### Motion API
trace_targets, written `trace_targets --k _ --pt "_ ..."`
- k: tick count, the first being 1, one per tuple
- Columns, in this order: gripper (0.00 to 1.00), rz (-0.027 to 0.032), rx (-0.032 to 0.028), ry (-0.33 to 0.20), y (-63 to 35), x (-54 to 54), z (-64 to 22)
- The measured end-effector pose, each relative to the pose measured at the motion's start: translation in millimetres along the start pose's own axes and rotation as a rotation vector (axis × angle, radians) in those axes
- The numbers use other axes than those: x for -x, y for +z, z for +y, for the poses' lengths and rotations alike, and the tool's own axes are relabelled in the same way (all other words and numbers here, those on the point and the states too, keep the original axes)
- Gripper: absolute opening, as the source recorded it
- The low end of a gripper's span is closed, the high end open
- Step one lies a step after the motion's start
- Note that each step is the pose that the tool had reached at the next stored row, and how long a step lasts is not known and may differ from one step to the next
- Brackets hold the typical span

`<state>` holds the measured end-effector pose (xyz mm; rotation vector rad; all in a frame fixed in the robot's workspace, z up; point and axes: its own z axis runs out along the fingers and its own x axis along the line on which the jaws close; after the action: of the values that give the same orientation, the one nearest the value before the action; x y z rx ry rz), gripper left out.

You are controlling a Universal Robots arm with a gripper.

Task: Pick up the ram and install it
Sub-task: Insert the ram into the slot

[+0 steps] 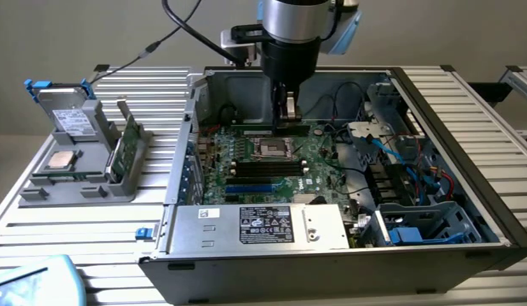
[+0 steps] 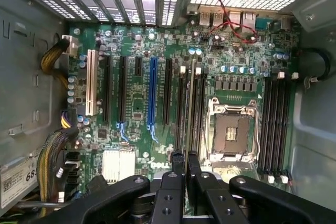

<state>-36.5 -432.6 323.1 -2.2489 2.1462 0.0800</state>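
Observation:
The ram (image 1: 261,127) is a thin green stick lying level under the arm, inside the open computer case. My gripper (image 1: 288,118) is shut on it near its middle. In the wrist view the ram (image 2: 190,103) shows edge-on as a pale thin strip running away from my gripper (image 2: 185,163). It lies along the long black memory slots (image 2: 181,106) beside the empty processor socket (image 2: 231,132). I cannot tell whether the ram touches a slot. In the exterior view the socket (image 1: 270,148) and a bank of black slots (image 1: 263,167) lie on the motherboard below the gripper.
A grey tray (image 1: 42,191) on the exterior view's left holds another green stick (image 1: 126,145), a silver processor (image 1: 59,160) and a hard drive (image 1: 72,118). The power supply (image 1: 263,226) fills the case front. Cables and a drive cage (image 1: 416,191) crowd the right.

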Motion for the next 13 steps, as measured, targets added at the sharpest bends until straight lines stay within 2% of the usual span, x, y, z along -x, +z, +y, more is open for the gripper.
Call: trace_targets --k 10,13 --pt "0.14 0.0004 -0.0003 0.005 18.1 -1.1 -1.5" --pt "0.14 0.0032 -0.0005 0.006 22.2 -1.4 -1.8"
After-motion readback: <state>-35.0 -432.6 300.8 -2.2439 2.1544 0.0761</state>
